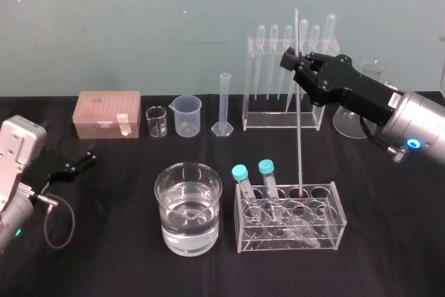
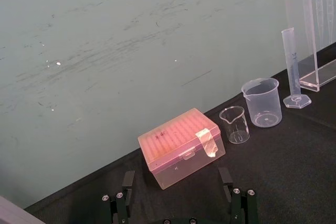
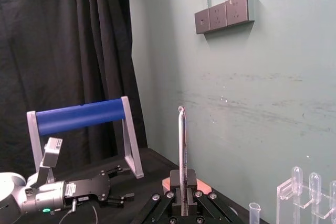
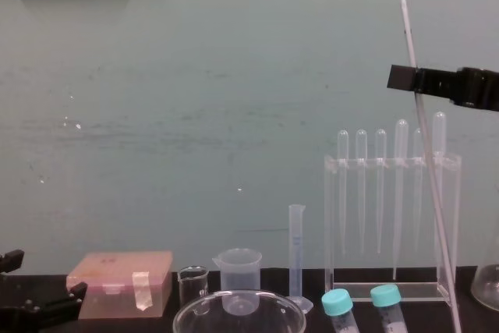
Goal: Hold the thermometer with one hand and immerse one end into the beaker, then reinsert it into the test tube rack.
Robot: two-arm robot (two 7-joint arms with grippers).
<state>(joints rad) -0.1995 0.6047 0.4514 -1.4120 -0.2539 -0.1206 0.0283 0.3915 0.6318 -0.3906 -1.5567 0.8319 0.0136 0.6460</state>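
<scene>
The thermometer (image 1: 298, 123) is a long thin glass rod standing nearly upright, its lower end at the mouth of a back hole of the low clear test tube rack (image 1: 334, 231). My right gripper (image 1: 297, 59) is shut on its upper part, with a short length sticking out above the fingers. The right wrist view shows the same rod (image 3: 181, 150) rising from the closed jaws of that gripper (image 3: 182, 205). In the chest view the thermometer (image 4: 425, 146) leans slightly. The beaker (image 1: 188, 206), wide and part-filled with water, stands left of the rack. My left gripper (image 2: 177, 174) is parked open at the table's left.
Two teal-capped tubes (image 1: 240, 172) stand in the rack's left holes. Along the back are a pink tip box (image 1: 108, 113), a tiny glass beaker (image 1: 156, 122), a plastic beaker (image 1: 188, 115), a graduated cylinder (image 1: 224, 106) and a tall pipette stand (image 1: 278, 116). A glass flask (image 1: 348, 122) sits behind my right arm.
</scene>
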